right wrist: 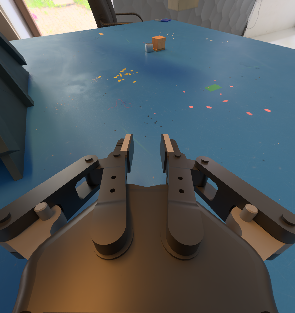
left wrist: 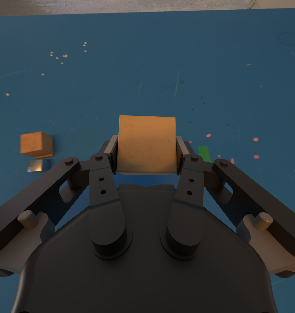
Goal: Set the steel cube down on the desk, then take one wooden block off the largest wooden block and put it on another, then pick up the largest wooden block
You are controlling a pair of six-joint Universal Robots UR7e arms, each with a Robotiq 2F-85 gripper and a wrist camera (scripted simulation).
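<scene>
Gripping a wooden block (left wrist: pixel 146 145) between both pads, the left gripper (left wrist: pixel 146 152) is held above the blue desk (left wrist: pixel 211 76), the block lifted clear of the surface. Left of that block, a smaller wooden block (left wrist: pixel 36 144) is seen on a thin wooden slab, with the steel cube (left wrist: pixel 38 166) set on the desk just beside it. The right gripper (right wrist: pixel 146 149) is kept partly open and empty over the desk, well apart from the cube. A green patch (right wrist: pixel 212 87) is marked nearer it.
</scene>
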